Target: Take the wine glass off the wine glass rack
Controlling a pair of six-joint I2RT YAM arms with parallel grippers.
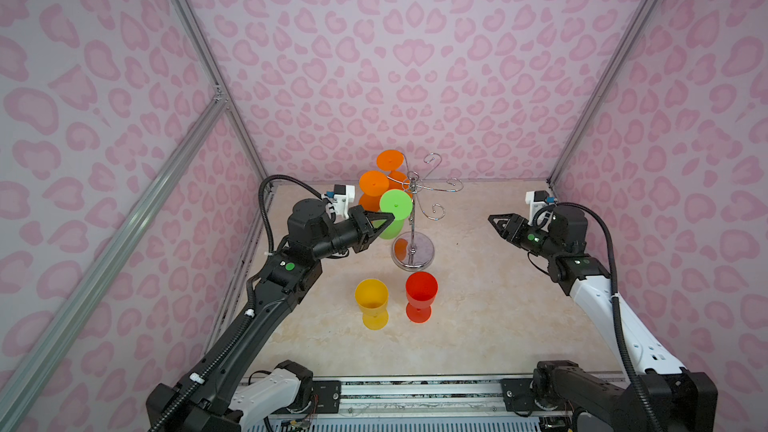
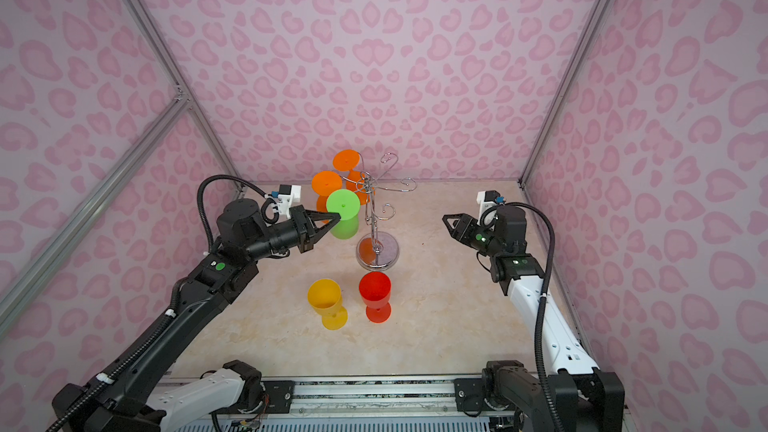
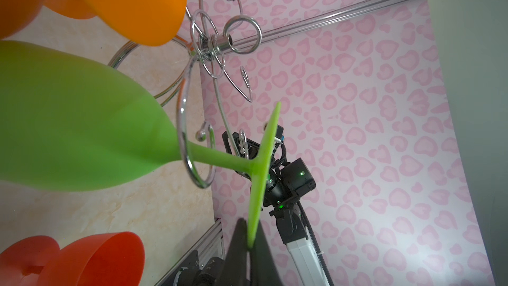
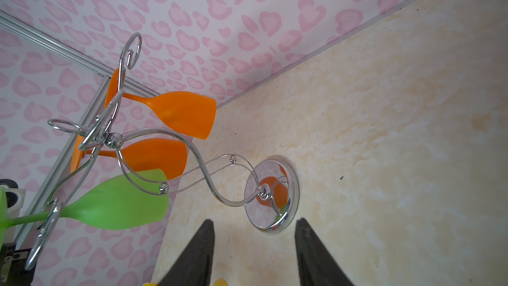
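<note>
Left claw (image 1: 390, 216) pinches the green wine glass (image 1: 395, 201) by its foot rim. Just beyond the claw's tips, the glass hangs upside down on the wine glass rack (image 1: 422, 253).

The wine glass rack (image 1: 411, 218) on the table (image 1: 519, 326), with glasses.
On its left side hang the nearest hanging glass (image 1: 395, 203), foot edge between the tips of the left gripper (image 1: 390, 216), and behind it the middle hanging glass (image 1: 374, 182) and rear hanging glass (image 1: 390, 160). Before the rack stand the left standing glass (image 1: 371, 299) and right standing glass (image 1: 421, 290). The right gripper (image 1: 492, 218) is well apart, at right.
</note>
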